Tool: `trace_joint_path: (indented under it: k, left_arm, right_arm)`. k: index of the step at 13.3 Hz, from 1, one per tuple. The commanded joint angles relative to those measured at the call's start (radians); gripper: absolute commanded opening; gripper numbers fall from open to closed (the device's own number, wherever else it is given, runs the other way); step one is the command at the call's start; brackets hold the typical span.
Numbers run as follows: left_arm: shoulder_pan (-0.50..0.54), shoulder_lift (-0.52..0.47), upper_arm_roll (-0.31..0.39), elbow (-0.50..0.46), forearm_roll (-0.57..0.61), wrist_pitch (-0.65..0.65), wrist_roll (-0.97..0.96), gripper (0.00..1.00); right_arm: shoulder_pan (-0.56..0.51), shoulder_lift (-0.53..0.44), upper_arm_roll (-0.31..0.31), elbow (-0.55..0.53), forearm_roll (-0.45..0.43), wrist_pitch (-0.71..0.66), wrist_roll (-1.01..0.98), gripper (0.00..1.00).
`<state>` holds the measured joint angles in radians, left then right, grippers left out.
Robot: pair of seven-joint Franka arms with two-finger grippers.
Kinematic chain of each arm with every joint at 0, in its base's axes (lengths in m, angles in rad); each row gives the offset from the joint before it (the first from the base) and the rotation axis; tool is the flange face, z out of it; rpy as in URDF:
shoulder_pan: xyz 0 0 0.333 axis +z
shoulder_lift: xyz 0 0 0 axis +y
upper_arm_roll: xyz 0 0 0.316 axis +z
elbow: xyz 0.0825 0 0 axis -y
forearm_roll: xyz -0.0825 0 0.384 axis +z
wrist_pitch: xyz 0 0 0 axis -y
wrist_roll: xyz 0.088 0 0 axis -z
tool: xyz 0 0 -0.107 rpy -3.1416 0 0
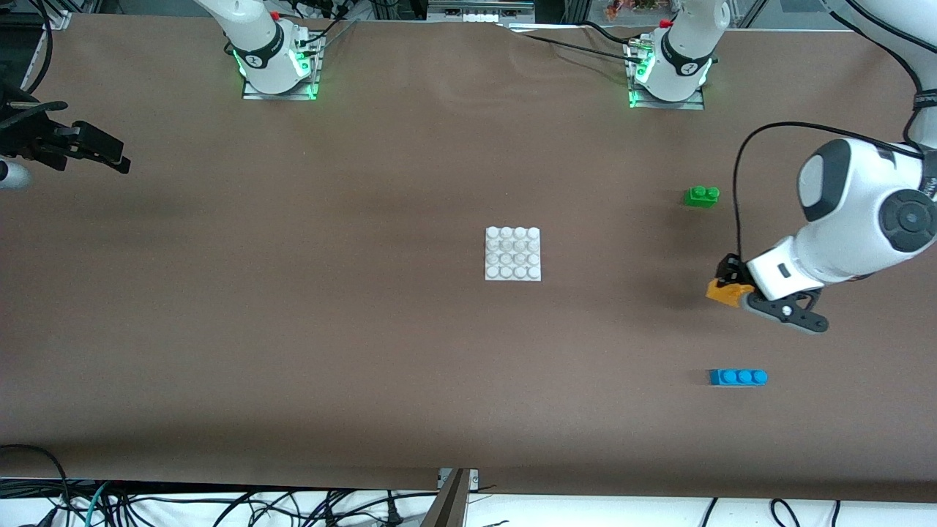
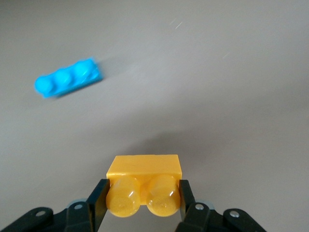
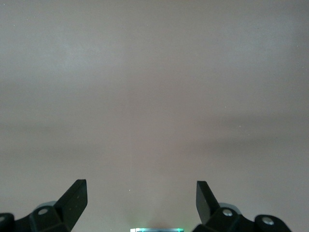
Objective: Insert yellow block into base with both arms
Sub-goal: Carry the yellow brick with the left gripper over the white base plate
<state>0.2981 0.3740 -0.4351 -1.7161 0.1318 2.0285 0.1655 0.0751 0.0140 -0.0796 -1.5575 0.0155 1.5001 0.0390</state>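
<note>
My left gripper (image 1: 732,287) is shut on the yellow block (image 1: 725,291), holding it over the brown cloth between the green and blue bricks, toward the left arm's end. In the left wrist view the black fingers (image 2: 96,200) press both sides of the two-stud yellow block (image 2: 144,170), held in the gripper (image 2: 143,199). The white studded base (image 1: 512,254) lies at the table's middle, apart from both grippers. My right gripper (image 1: 110,155) waits over the right arm's end of the table. In the right wrist view it (image 3: 141,195) is open and empty over bare cloth.
A green two-stud brick (image 1: 701,195) lies farther from the front camera than the held block. A blue three-stud brick (image 1: 738,377) lies nearer to it, and also shows in the left wrist view (image 2: 67,78). The arm bases stand along the table's back edge.
</note>
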Motion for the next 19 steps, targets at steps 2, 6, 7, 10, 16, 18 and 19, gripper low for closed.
trace_joint_path:
  k: [2, 6, 7, 10, 16, 18, 19]
  left_arm:
    - [-0.199, 0.022, 0.000, 0.084, 0.005, -0.074, -0.323, 0.48]
    - [-0.352, 0.091, -0.001, 0.130, -0.056, -0.074, -0.492, 0.45]
    - [-0.388, 0.104, -0.001, 0.130, -0.060, -0.073, -0.516, 0.40]
    - [-0.500, 0.157, 0.001, 0.124, -0.058, -0.070, -0.697, 0.37]
    - [-0.573, 0.273, 0.001, 0.122, -0.043, -0.045, -0.713, 0.31]
    - [-0.593, 0.299, 0.003, 0.118, -0.041, 0.017, -0.712, 0.31]
    - [-0.602, 0.316, 0.004, 0.118, -0.041, 0.045, -0.710, 0.32]
  right_arm:
    - [0.002, -0.023, 0.007, -0.016, 0.008, -0.006, 0.015, 1.00]
    - [-0.009, -0.020, 0.012, -0.021, 0.009, -0.014, 0.015, 1.00]
    - [-0.009, -0.019, 0.012, -0.018, 0.009, -0.015, 0.015, 1.00]
    - [-0.005, -0.011, 0.017, -0.019, 0.009, -0.018, 0.015, 1.00]
    - [0.009, -0.013, 0.040, -0.019, 0.020, -0.029, 0.009, 1.00]
    - [0.009, -0.013, 0.040, -0.015, 0.079, -0.023, 0.015, 1.00]
    - [0.009, -0.012, 0.040, -0.015, 0.077, 0.000, 0.013, 1.00]
